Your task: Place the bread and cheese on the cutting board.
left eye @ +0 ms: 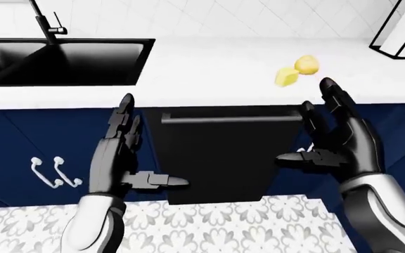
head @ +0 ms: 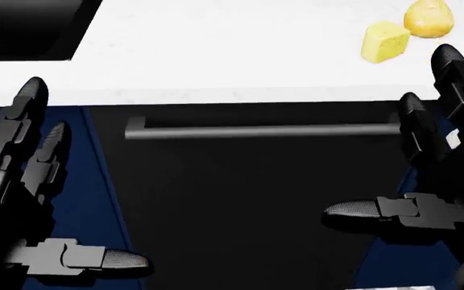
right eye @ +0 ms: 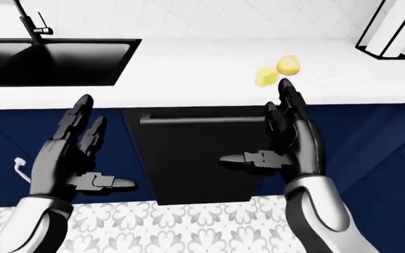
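A yellow cheese wedge point(left eye: 285, 77) and a round golden bread roll point(left eye: 306, 65) lie side by side on the white counter point(left eye: 209, 68), at the upper right of the left-eye view. They also show in the head view, cheese point(head: 385, 41) and bread point(head: 429, 18). My right hand point(left eye: 308, 126) is open and empty, its fingertips point(left eye: 327, 84) just below and right of the cheese, apart from it. My left hand point(left eye: 142, 153) is open and empty, low at the left, before the cabinets. No cutting board shows in any view.
A black sink point(left eye: 62, 60) with a faucet point(left eye: 47, 23) is set in the counter at the upper left. A dark dishwasher front point(left eye: 216, 158) with a bar handle point(left eye: 230, 118) stands between blue cabinets point(left eye: 19, 142). A white black-edged object point(left eye: 399, 31) stands at the top right. A patterned floor point(left eye: 224, 226) lies below.
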Tool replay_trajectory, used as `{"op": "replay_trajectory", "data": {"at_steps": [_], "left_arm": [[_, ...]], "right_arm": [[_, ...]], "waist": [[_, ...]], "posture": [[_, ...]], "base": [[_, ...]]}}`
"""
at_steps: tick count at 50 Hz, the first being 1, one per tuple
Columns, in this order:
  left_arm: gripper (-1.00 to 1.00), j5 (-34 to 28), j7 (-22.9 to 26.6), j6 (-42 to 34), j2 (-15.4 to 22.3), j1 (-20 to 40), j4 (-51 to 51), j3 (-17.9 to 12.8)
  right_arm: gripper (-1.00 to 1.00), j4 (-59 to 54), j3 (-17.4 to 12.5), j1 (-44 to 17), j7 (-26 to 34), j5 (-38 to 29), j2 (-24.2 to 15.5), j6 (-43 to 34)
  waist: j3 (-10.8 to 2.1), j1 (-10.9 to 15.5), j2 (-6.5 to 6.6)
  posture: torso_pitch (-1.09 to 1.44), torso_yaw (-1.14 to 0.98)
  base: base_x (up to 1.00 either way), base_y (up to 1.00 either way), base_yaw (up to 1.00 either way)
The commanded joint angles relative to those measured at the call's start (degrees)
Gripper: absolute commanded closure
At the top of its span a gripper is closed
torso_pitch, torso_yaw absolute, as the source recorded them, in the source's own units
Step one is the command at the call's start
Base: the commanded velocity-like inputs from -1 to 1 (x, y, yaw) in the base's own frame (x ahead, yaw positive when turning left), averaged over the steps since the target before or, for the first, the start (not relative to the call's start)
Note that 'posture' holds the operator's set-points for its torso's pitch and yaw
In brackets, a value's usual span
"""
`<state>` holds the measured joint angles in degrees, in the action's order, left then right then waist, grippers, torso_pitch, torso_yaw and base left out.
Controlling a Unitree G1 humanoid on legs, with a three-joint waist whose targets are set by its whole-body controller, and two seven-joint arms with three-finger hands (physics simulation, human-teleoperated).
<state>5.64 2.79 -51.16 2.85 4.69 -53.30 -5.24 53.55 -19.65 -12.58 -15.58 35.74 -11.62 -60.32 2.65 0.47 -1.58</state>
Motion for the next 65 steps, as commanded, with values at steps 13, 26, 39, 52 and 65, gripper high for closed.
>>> {"op": "replay_trajectory", "data": {"at_steps": [13, 26, 39, 52, 65], "left_arm": [[-1.0, -0.38, -0.27, 2.51, 0.14, 0.87, -2.17, -0.4], [-1.0, -0.06, -0.46, 1.2, 0.28, 1.82, -2.92, -0.53], [-1.0, -0.09, -0.79, 0.17, 0.34, 2.64, -3.22, 0.05], [-1.0, -0.3, -0.59, 1.37, 0.19, 1.59, -2.82, 0.3], [-1.0, -0.48, -0.32, 1.86, 0.03, 1.03, -2.95, 0.22]], "right_arm": [[-1.0, 2.07, -0.3, -1.3, 0.23, 1.28, -0.25, 1.98], [-1.0, 2.19, -0.6, -2.39, -1.4, 3.41, -1.15, 1.49], [-1.0, 1.81, -0.89, -4.15, -3.11, 5.35, -2.45, 0.8], [-1.0, 2.02, -0.31, -2.34, -2.87, 4.98, -2.29, 2.2], [-1.0, 2.36, 0.09, -0.92, -1.33, 3.29, -1.43, 3.1]], "waist": [[-1.84, 0.75, 4.43], [-0.91, 0.28, -0.72], [-1.7, 0.57, 4.3], [-0.89, 0.1, -1.11], [-1.76, 0.68, 4.55]], "posture": [[0.0, 0.0], [0.0, 0.0], [0.0, 0.0], [0.0, 0.0], [0.0, 0.0]], "base": [[0.19, -0.42, 0.0], [0.19, -0.42, 0.0], [0.19, -0.42, 0.0], [0.19, -0.42, 0.0], [0.2, -0.42, 0.0]]}}
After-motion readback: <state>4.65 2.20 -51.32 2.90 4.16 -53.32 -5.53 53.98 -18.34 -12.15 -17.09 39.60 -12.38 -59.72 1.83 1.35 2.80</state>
